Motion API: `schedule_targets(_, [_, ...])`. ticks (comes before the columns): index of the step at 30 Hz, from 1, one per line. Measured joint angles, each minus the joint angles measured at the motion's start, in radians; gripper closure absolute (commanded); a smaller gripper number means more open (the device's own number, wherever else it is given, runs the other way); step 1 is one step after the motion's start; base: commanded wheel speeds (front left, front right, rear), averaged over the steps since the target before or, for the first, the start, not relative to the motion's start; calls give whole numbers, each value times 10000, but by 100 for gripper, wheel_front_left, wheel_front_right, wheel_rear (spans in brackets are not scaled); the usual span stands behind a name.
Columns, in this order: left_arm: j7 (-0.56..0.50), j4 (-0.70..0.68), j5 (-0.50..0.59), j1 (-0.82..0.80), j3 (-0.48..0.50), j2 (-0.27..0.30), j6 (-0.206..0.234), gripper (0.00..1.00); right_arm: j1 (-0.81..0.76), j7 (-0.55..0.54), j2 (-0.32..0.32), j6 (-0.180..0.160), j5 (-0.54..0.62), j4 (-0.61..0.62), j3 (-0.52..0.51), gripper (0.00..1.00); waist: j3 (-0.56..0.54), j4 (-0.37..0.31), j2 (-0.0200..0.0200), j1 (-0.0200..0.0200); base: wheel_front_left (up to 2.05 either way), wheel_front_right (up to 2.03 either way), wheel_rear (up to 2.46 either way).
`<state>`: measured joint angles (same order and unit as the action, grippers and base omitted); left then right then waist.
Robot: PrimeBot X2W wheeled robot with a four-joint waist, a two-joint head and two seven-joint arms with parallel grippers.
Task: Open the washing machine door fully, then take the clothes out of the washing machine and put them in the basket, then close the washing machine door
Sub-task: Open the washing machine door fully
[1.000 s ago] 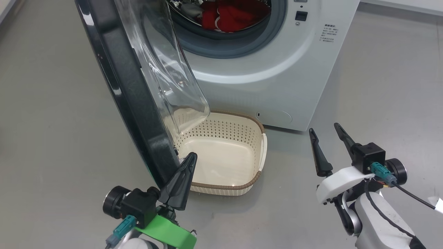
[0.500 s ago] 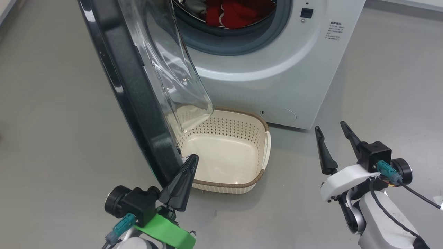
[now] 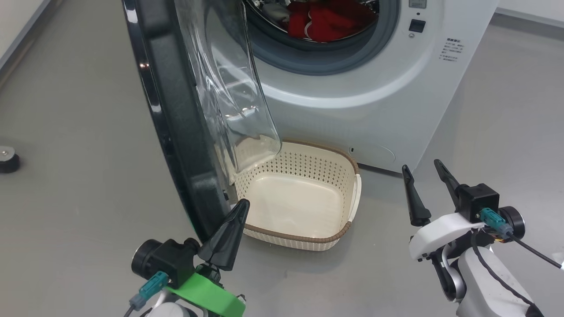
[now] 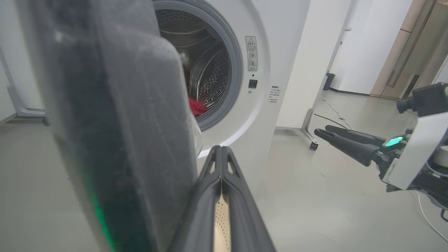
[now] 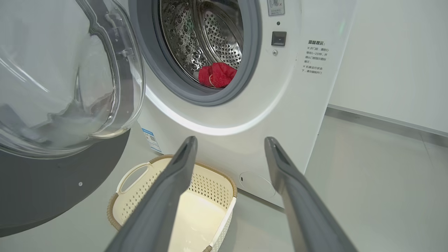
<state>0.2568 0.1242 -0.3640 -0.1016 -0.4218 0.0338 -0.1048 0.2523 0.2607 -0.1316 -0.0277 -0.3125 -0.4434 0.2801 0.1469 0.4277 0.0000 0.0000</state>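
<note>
Head view showed the left gripper (image 3: pixel 241 209) clenched shut and empty, its tip just beside the lower edge of the glossy black washing machine door (image 3: pixel 176 110). The right gripper (image 3: pixel 421 166) hung spread wide, holding nothing. A perforated cream basket (image 3: pixel 308 240) sat beneath the door's clear dome. Right wrist view added red clothes (image 5: pixel 217 74) lying in the steel drum of the white washing machine (image 5: pixel 280 115).
</note>
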Motion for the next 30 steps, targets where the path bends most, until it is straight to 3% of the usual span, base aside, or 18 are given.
schedule_targets(11, [0, 46, -88, 247, 1051, -4, 533, 100, -161, 0, 102, 94, 90, -94, -19, 0, -89, 346, 0, 0, 0, 0, 0])
schedule_targets(25, [0, 470, -405, 444, 3302, -13, 1710, 100, -143, 0, 234, 268, 169, -148, 21, 0, 78, 328, 0, 0, 0, 0, 0])
schedule_targets(30, [0, 771, -499, 366, 3998, -17, 1802, 100, -125, 0, 230, 353, 234, -174, -2, 0, 223, 165, 0, 0, 0, 0, 0])
